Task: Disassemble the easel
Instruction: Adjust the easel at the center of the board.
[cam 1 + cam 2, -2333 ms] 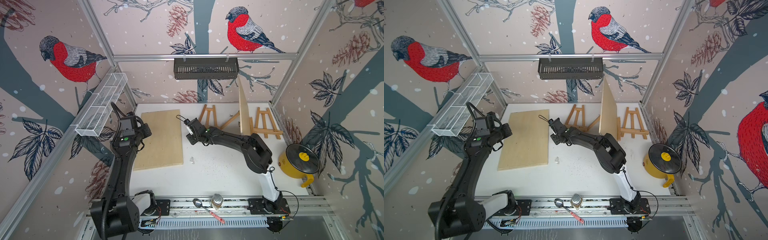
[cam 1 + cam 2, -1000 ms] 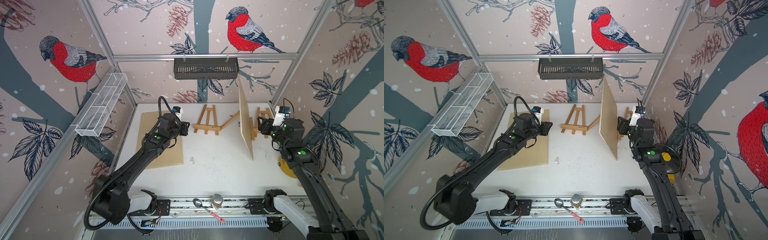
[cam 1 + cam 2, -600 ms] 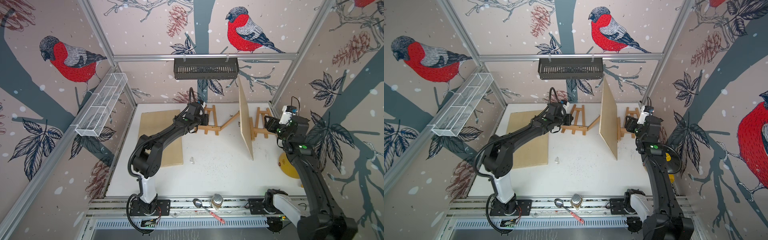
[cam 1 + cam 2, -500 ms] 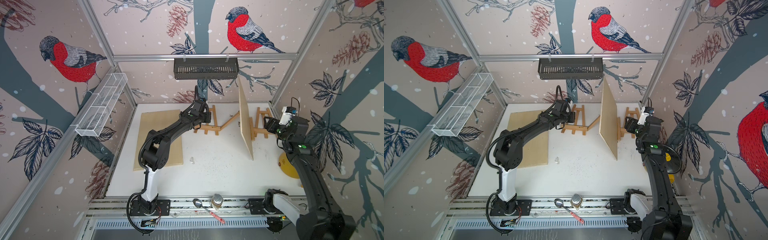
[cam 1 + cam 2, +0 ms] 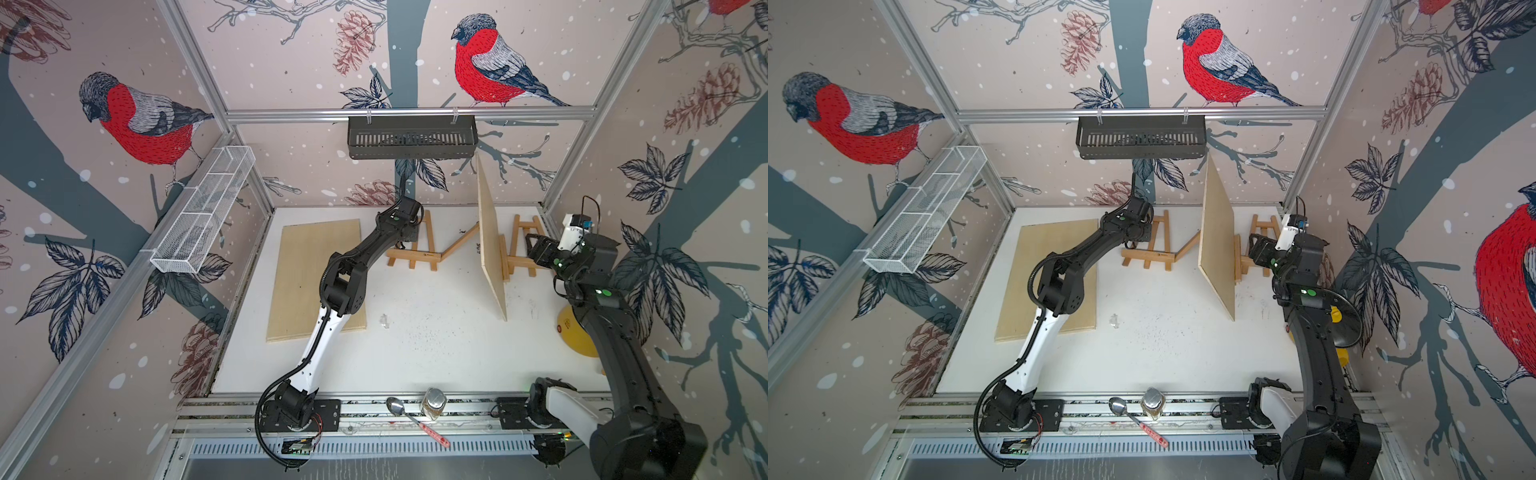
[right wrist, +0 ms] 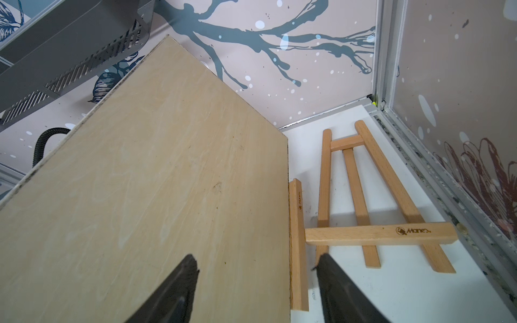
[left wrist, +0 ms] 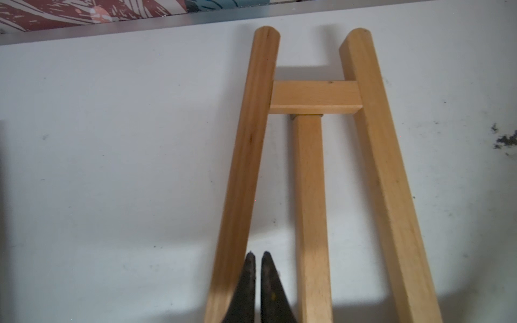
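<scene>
Left claw (image 7: 258,258) is clenched on nothing, tips between an outer leg and the centre strut of the pale wooden A-frame easel (image 7: 312,100) lying on the counter (image 7: 112,167); right claw (image 6: 257,264) is released.

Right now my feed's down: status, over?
Left gripper shut, empty, at flat-lying light wooden easel. Right gripper open, nothing held. Upright pale plywood board in front of it.

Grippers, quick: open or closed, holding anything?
Left gripper: closed, empty, by the flat easel.
Right gripper: open, empty, at the upright wooden board.
</scene>
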Available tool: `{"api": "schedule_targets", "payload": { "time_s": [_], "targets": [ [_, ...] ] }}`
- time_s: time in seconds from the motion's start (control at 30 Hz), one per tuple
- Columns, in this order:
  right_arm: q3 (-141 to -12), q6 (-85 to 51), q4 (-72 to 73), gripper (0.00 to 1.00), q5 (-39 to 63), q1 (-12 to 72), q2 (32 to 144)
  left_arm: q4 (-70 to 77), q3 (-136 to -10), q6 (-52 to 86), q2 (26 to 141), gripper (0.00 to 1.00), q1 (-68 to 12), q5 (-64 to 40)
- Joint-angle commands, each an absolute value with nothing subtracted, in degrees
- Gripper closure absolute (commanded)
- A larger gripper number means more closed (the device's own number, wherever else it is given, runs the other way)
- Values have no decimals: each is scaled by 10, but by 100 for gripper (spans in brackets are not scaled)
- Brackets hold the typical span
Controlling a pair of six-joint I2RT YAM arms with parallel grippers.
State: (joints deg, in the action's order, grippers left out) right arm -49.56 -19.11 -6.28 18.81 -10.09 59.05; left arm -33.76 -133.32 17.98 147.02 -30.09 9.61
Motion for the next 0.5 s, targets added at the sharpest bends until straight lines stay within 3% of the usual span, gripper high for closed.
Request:
{"api": "schedule_targets", "payload": {
  "time_s": [0.0,0.47],
  "targets": [
    [-492,-188,-34,31,201,-101,592,-331,-1327,164,1472,90,-299,121],
    [-484,-192,-20,31,229,-102,623,-309,-1325,117,1489,91,-298,185]
  ]
}}
